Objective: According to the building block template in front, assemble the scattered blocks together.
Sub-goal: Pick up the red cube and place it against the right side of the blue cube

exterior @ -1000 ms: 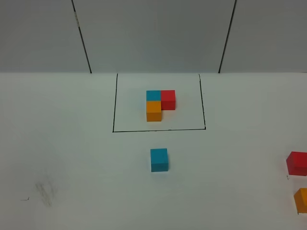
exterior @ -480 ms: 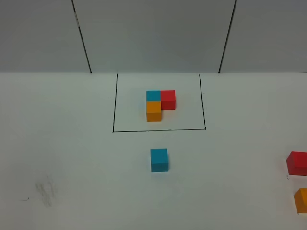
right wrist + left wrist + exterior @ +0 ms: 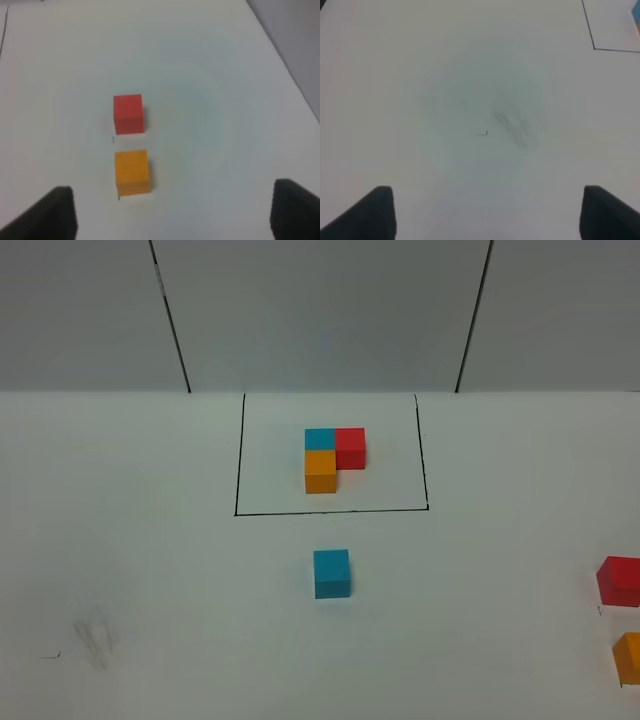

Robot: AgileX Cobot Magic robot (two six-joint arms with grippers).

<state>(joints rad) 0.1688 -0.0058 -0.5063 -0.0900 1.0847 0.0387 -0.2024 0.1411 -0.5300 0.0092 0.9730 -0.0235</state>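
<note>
Directly ahead of the right gripper (image 3: 172,215), its jaws spread wide above the table (image 3: 225,75), the orange block (image 3: 132,171) lies nearest. The red block (image 3: 128,113) lies just beyond it, not touching. The left gripper (image 3: 487,212), jaws equally spread, faces a grey smudge (image 3: 515,125). Farther out, the blue block (image 3: 332,573) lies before the building block template (image 3: 335,458).

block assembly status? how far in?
Barely started. Done: nothing joined; the blue cube sits alone in front of the template, and the red cube and orange cube lie apart at the right edge. In hand: nothing; the left gripper and right gripper are both open and empty. Left: group all three cubes into the template's L.
</note>
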